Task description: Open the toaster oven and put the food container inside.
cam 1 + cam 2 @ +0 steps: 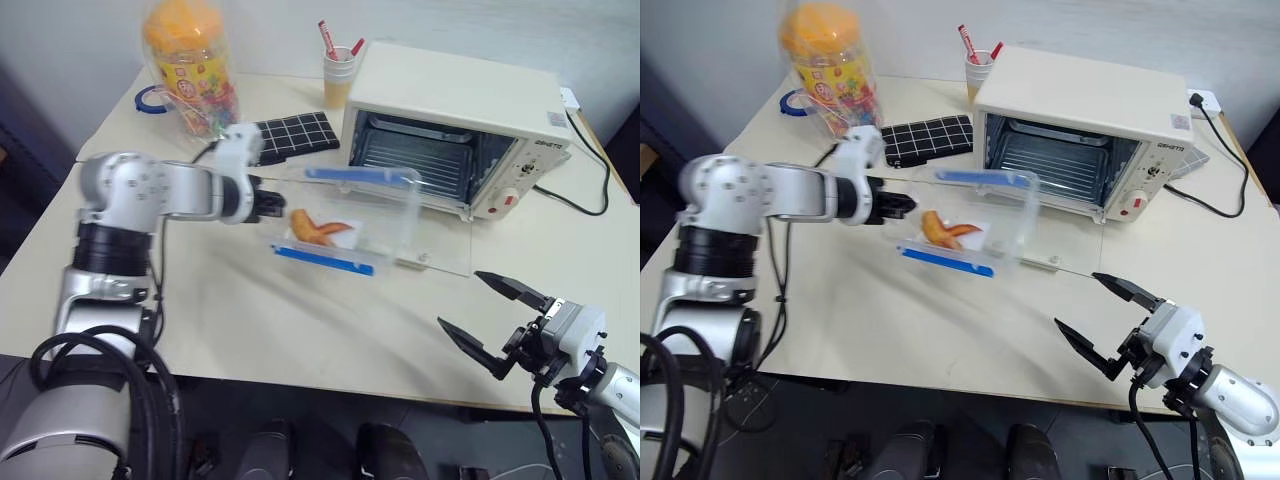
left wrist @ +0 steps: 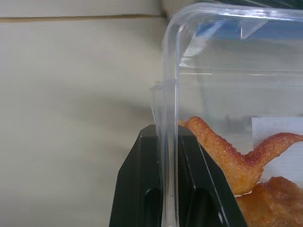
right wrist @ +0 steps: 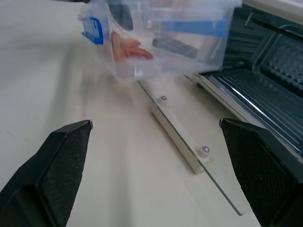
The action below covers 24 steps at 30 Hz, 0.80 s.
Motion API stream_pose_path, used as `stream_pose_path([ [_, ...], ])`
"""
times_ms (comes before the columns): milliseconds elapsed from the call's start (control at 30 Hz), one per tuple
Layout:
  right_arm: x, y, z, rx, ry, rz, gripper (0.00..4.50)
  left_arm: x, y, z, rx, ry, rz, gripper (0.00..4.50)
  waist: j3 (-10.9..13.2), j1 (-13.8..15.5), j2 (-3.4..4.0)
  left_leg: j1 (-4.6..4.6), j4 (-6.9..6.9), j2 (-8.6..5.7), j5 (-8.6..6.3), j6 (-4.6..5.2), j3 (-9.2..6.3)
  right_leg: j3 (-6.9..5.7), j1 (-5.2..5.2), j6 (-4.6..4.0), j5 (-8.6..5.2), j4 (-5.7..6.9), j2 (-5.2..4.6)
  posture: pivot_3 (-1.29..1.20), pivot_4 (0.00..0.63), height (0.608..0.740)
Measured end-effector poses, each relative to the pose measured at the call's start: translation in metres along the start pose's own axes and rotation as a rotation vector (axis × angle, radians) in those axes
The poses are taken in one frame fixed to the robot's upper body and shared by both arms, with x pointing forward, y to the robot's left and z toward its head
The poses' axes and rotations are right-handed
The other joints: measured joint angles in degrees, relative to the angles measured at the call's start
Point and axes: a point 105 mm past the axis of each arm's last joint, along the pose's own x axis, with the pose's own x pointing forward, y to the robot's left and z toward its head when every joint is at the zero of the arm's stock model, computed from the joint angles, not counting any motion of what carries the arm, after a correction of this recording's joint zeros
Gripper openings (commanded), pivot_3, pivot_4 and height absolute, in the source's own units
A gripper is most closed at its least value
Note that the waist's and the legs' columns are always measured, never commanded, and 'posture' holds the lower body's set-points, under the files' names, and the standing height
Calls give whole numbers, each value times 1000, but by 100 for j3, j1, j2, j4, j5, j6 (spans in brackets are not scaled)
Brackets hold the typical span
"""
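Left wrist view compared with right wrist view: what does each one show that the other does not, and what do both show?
Left wrist view: the left gripper shut on the wall of the food container, the clear plastic pinched between its black fingers, with an orange food piece close up.

Right wrist view: the open right gripper, the toaster oven with its glass door lying open on the table, and the wire rack.

Both: the food container, its orange food and the cream table.

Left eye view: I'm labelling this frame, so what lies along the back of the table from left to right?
Blue tape roll → orange-lidded jar → black grid mat → cup of pens → toaster oven.
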Motion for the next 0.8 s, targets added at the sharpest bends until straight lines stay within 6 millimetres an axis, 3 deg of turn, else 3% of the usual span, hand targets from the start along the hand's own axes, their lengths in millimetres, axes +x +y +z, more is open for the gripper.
stream_pose_path([
  [267, -5, 9, 4, 5, 5, -55, 4500, 33, -32, 25, 93, -10, -58, 37, 2, -56, -3, -3, 0, 0, 0, 1, 21, 18, -17, 0, 0, 7, 2, 0, 150, 740],
  [633, -12, 15, -1, 17, 12, -121, 4500, 56, -33, 34, 129, -49, -16, 37, 3, -93, -5, -15, 3, 0, 3, 6, 32, 29, -42, 1, 0, 31, -3, 0, 150, 740],
  [667, -12, 16, -1, 15, 9, -127, 4500, 58, -35, 34, 129, -53, -22, 743, 3, -100, -6, -15, 3, 1, 3, 6, 32, 30, -44, 1, 0, 32, -3, 0, 150, 740],
  [800, -13, 18, 0, 8, 1, -133, 4500, 64, -43, 33, 116, -53, -53, 1853, 4, -106, -7, -18, 4, 1, 4, 7, 34, 33, -49, 1, 0, 35, -4, 0, 150, 740],
])
